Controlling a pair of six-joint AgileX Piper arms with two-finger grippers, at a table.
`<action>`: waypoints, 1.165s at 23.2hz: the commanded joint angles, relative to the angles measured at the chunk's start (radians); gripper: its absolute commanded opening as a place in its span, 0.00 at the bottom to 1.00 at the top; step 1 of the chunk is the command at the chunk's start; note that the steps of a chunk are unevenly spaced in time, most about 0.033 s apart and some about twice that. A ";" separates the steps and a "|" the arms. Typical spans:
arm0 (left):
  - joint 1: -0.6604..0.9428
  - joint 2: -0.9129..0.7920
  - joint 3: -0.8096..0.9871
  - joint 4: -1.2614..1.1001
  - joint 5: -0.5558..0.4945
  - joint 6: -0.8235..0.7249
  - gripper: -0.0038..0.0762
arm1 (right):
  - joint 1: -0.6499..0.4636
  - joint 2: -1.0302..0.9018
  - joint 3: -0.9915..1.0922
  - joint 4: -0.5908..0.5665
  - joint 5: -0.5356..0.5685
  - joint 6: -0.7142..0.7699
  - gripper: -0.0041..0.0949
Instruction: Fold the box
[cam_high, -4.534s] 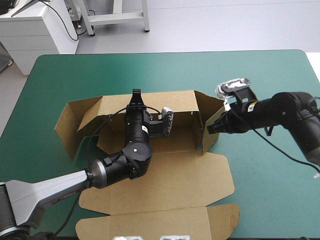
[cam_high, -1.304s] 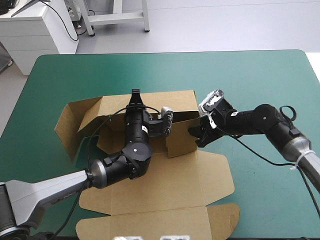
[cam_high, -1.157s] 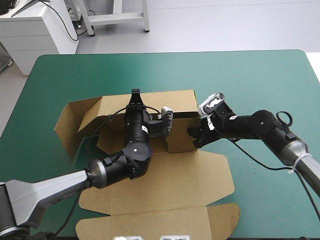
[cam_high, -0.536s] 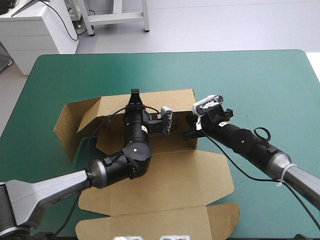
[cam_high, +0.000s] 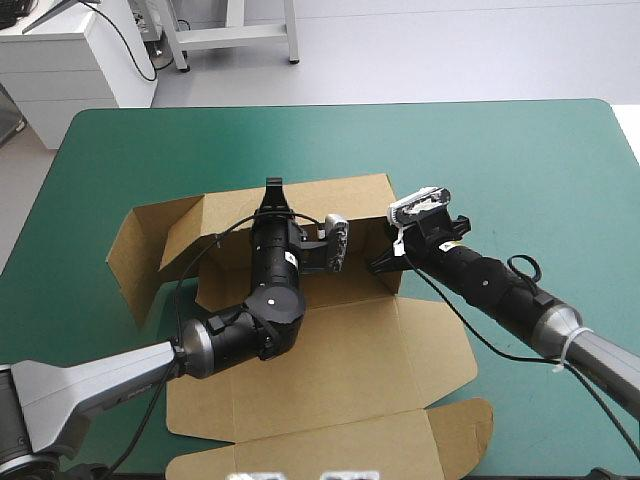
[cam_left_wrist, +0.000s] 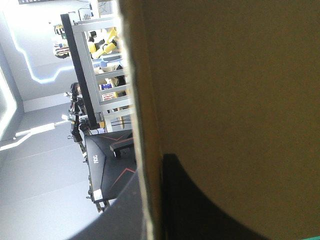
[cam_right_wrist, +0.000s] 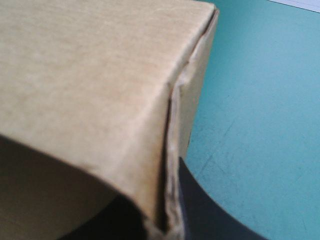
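Compared with the earlier frame, the right wall of the brown box (cam_high: 340, 350) now stands upright, folded in to the back wall instead of splayed outward, and the flat lid has slid slightly toward the right edge of the teal-green worktop (cam_high: 520, 160). The box sits mid-worktop, with its lid flat toward the near edge and its left flaps spread toward the left edge. The left gripper (cam_high: 272, 192) has its jaws nearly together on the back wall's top edge, with board between them. The right gripper (cam_high: 380, 264) pinches the right wall's back corner, jaws all but closed on the board.
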 joint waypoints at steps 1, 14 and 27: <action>0.000 -0.039 -0.021 0.044 0.013 0.010 0.10 | -0.002 -0.034 -0.027 -0.004 -0.065 -0.019 0.02; -0.167 -0.039 -0.021 0.019 0.019 -0.002 0.26 | -0.169 0.100 -0.178 0.002 0.116 -0.029 0.02; -0.381 -0.039 -0.021 -0.265 0.010 0.144 0.15 | -0.276 0.241 -0.461 -0.455 0.428 0.481 0.03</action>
